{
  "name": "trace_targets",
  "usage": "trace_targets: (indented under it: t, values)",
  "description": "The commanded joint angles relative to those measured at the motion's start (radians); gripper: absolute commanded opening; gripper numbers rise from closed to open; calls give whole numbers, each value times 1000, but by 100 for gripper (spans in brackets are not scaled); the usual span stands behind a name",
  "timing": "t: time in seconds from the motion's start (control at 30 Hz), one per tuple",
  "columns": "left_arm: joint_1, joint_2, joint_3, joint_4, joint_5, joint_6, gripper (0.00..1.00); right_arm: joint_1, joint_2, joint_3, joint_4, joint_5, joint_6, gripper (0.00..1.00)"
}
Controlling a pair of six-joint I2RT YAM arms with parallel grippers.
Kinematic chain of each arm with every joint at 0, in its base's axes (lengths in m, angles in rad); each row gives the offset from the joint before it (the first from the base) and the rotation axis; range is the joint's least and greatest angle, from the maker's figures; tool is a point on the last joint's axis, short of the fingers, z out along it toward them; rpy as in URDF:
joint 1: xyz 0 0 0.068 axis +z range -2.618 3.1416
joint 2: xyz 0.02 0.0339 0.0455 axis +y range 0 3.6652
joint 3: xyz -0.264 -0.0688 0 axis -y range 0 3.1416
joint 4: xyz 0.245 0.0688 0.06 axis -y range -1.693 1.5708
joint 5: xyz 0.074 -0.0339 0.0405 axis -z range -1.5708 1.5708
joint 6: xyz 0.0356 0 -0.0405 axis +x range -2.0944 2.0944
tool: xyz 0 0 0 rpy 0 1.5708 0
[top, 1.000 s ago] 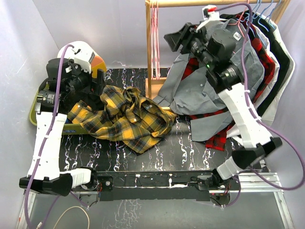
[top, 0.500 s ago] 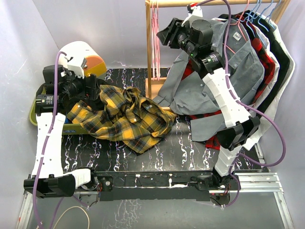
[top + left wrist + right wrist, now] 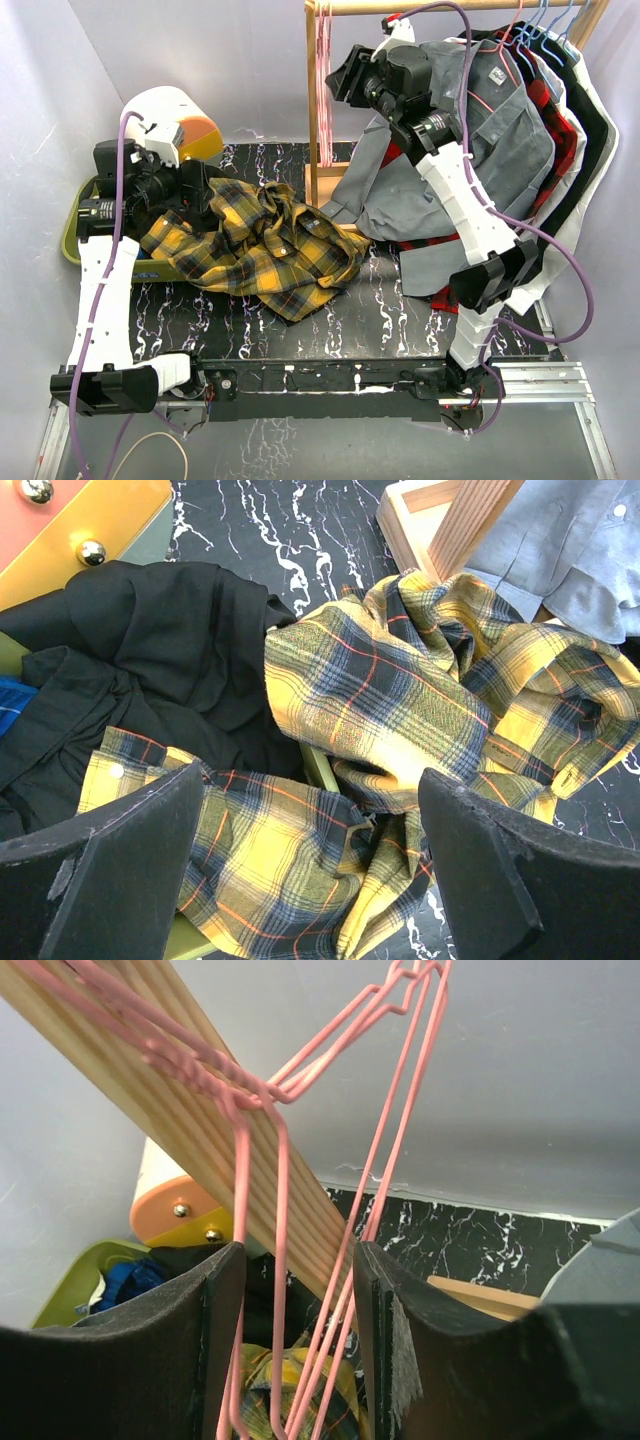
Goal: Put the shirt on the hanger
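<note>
The yellow, black and green plaid shirt [image 3: 265, 245] lies crumpled on the black marble table, its left part draped over a green bin. My left gripper [image 3: 205, 192] hovers open well above that part; in the left wrist view the shirt [image 3: 390, 710] lies between and below its spread fingers [image 3: 120, 870]. Thin pink hangers [image 3: 325, 90] hang at the left end of the wooden rail. My right gripper [image 3: 345, 72] is open at them; in the right wrist view the pink wires [image 3: 280, 1260] pass between its fingers [image 3: 180, 1350] without being clamped.
The wooden rack post [image 3: 312, 110] stands just behind the pink wires. A grey shirt [image 3: 440, 170] hangs on a pink hanger, and a red-and-black plaid shirt [image 3: 470, 285] and dark garments hang on blue hangers [image 3: 545, 20] at the right. The green bin [image 3: 70, 240] holds black cloth [image 3: 150, 650]. A white-and-orange object [image 3: 175, 120] sits behind it.
My right gripper has moved left along the rail and down, bringing its fingers around the pink hanger wires. My left gripper has shifted slightly over the shirt.
</note>
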Motion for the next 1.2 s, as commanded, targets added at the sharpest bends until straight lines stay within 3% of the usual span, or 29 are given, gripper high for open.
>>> trace_targets:
  t: [0.0, 0.37, 0.43, 0.5, 0.73, 0.83, 0.93, 1.07, 1.17]
  values:
    - [6, -27, -7, 12, 25, -14, 87, 14, 22, 59, -8, 72, -36, 49]
    - [7, -18, 13, -36, 77, 33, 87, 21, 31, 36, -68, 148, -57, 45]
    - [2, 16, 45, -113, 119, 36, 96, 24, 12, -2, -73, 156, -58, 45]
    - [-12, 56, 81, -182, 122, 38, 97, 31, -21, -62, -62, 163, -61, 45]
    - [-186, 114, 143, -281, -165, 116, 97, 48, -155, -249, -43, 222, -74, 45]
    - [-218, 173, 209, -370, -166, 130, 97, 48, -190, -295, -26, 240, -76, 31]
    - [-278, 213, 222, -442, -90, 146, 97, 50, -202, -297, -23, 259, -79, 9]
    - [-370, 187, 162, -416, 28, 116, 97, 51, -205, -281, -16, 263, -99, 8]
    - [-372, 156, 104, -276, 53, -46, 97, 54, -197, -244, -34, 263, -116, 8]
